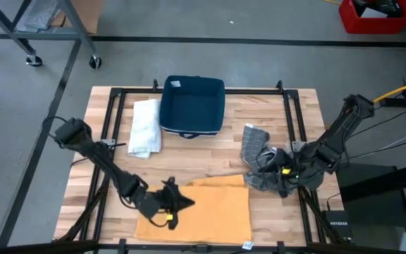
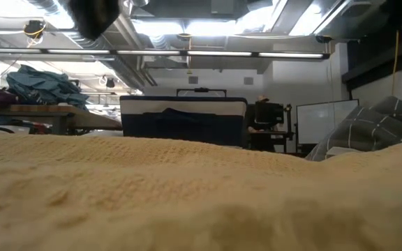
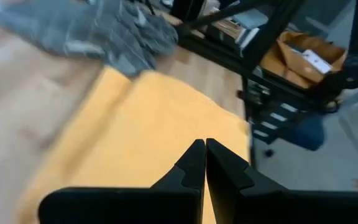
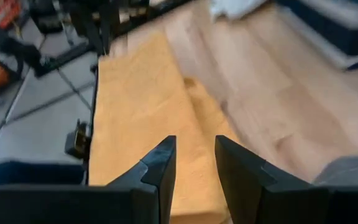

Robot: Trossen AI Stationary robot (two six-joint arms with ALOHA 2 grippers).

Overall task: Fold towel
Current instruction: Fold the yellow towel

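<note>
Butcher-block planks make up the table, framed by black rails on a grey concrete floor, with the orange towel lying flat at the lower centre of the high view. The left gripper, fingers pressed together, sits over its left edge; the right gripper, fingers apart on nothing, hovers by a grey checked cloth (crumpled) at right. A navy bin and white towel lie above.

The left gripper is well above the front of the table with fingers pressed together, while the right gripper moves partly open, holding nothing.
</note>
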